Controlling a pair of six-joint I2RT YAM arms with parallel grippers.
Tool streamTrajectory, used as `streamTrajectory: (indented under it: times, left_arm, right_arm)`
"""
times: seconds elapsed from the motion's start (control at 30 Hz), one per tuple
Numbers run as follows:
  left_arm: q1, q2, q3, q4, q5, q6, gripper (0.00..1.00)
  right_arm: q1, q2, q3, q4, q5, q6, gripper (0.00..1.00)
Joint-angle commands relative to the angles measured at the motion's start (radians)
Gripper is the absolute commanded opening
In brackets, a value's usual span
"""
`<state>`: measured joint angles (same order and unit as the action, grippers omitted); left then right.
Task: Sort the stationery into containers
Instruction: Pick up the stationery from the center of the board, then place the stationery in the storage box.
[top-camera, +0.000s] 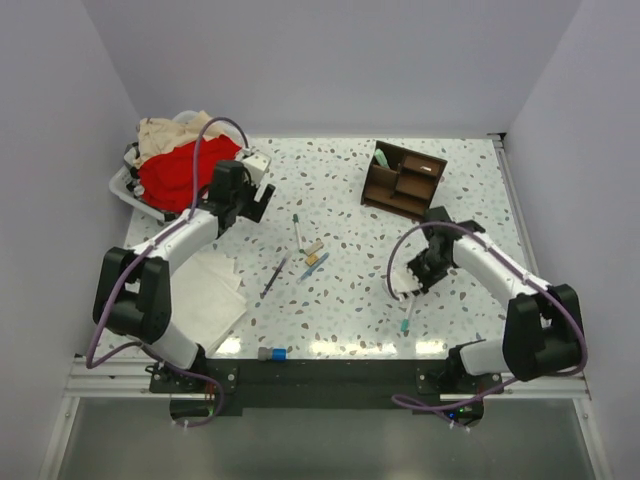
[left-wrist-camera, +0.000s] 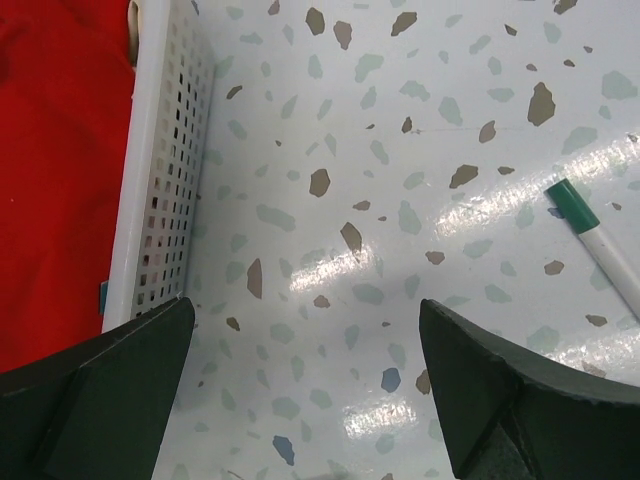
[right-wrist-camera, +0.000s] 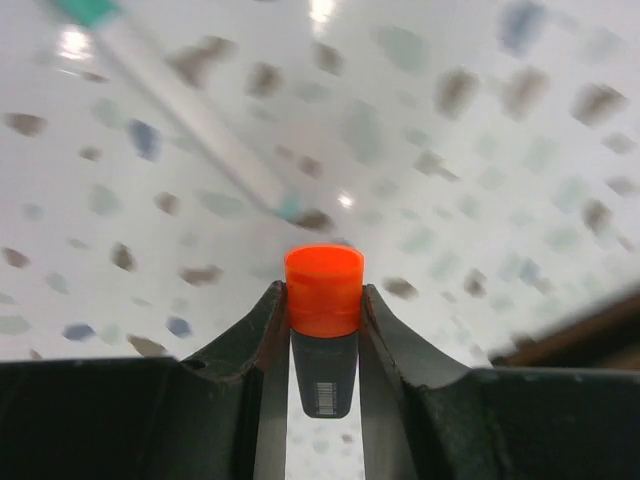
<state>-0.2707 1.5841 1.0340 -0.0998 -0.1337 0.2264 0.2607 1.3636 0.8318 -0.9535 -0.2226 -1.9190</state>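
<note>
My right gripper (right-wrist-camera: 323, 300) is shut on the short orange highlighter (right-wrist-camera: 323, 288), held cap outward above the table; in the top view this gripper (top-camera: 421, 274) is in front of the dark brown organizer (top-camera: 403, 178). A blurred white pen with a green cap (right-wrist-camera: 190, 115) lies beyond it. My left gripper (left-wrist-camera: 305, 385) is open and empty over bare table beside the white basket (left-wrist-camera: 168, 180), with a white green-capped pen (left-wrist-camera: 603, 243) to its right. In the top view the left gripper (top-camera: 250, 200) is near the basket; a white pen (top-camera: 297, 232), tan erasers (top-camera: 313, 248), a blue pen (top-camera: 318, 266) and a dark pen (top-camera: 274, 277) lie mid-table.
The basket with red and beige clothes (top-camera: 170, 170) stands at the back left. A white folded cloth (top-camera: 210, 295) lies front left. A pale green pen (top-camera: 408, 318) lies near the right arm, and a grey-blue stub (top-camera: 272, 353) at the front edge. Walls enclose the table.
</note>
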Motion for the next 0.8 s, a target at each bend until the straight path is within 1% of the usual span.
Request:
streamTrajectory:
  times: [0.0, 0.03, 0.07, 0.1, 0.13, 0.17, 0.2, 0.23, 0.27, 0.3, 0.33, 0.4, 0.43, 0.5, 0.6, 0.63, 0.77]
  left_arm:
    - [-0.005, 0.017, 0.073, 0.008, 0.036, -0.007, 1.0]
    - [-0.004, 0.03, 0.08, 0.009, 0.036, -0.006, 1.0]
    - [-0.005, 0.037, 0.086, 0.009, 0.034, -0.006, 1.0]
    - [-0.004, 0.051, 0.101, 0.006, 0.034, -0.004, 1.0]
    - [-0.004, 0.056, 0.11, 0.003, 0.034, -0.004, 1.0]
    - [-0.004, 0.062, 0.116, 0.0, 0.036, -0.004, 1.0]
    - [-0.004, 0.069, 0.132, -0.008, 0.037, -0.004, 1.0]
    - [-0.005, 0.077, 0.139, -0.012, 0.039, -0.001, 1.0]
    - [-0.005, 0.082, 0.147, -0.017, 0.042, 0.001, 1.0]
    - [-0.005, 0.086, 0.159, -0.03, 0.043, 0.001, 1.0]
    - [-0.005, 0.093, 0.164, -0.037, 0.045, 0.002, 1.0]
    - [-0.005, 0.096, 0.178, -0.055, 0.051, 0.002, 1.0]
    - [-0.005, 0.097, 0.181, -0.061, 0.054, 0.005, 1.0]
    - [-0.004, 0.097, 0.192, -0.08, 0.055, 0.008, 1.0]
    - [-0.005, 0.1, 0.201, -0.097, 0.045, 0.021, 1.0]
    - [-0.005, 0.1, 0.201, -0.098, 0.039, 0.024, 1.0]
    - [-0.005, 0.111, 0.21, -0.11, 0.023, 0.039, 1.0]
  right_arm:
    - [-0.005, 0.09, 0.384, 0.071, -0.122, 0.344, 0.0]
    - [-0.005, 0.126, 0.451, 0.094, -0.141, 0.486, 0.0]
    - [-0.006, 0.156, 0.578, 0.114, -0.146, 0.568, 0.0]
    - [-0.006, 0.226, 0.643, 0.134, -0.153, 0.651, 0.0]
    - [-0.008, 0.261, 0.711, 0.148, -0.176, 0.804, 0.0]
    - [-0.012, 0.293, 0.833, 0.165, -0.185, 0.884, 0.0]
    - [-0.014, 0.328, 0.883, 0.194, -0.19, 0.976, 0.0]
    - [-0.018, 0.377, 0.921, 0.282, -0.193, 1.17, 0.0]
    - [-0.034, 0.402, 0.975, 0.326, -0.214, 1.254, 0.0]
    - [-0.038, 0.419, 0.989, 0.372, -0.219, 1.329, 0.0]
    - [-0.041, 0.439, 0.991, 0.483, -0.215, 1.454, 0.0]
    - [-0.041, 0.448, 0.952, 0.611, -0.176, 1.561, 0.0]
    - [-0.04, 0.46, 0.937, 0.715, -0.161, 1.641, 0.0]
    - [-0.041, 0.486, 0.931, 0.769, -0.138, 1.689, 0.0]
    - [-0.043, 0.554, 0.978, 0.779, -0.114, 1.732, 0.0]
    - [-0.044, 0.565, 0.978, 0.804, -0.11, 1.752, 0.0]
    - [-0.052, 0.606, 0.978, 0.869, -0.095, 1.759, 0.0]
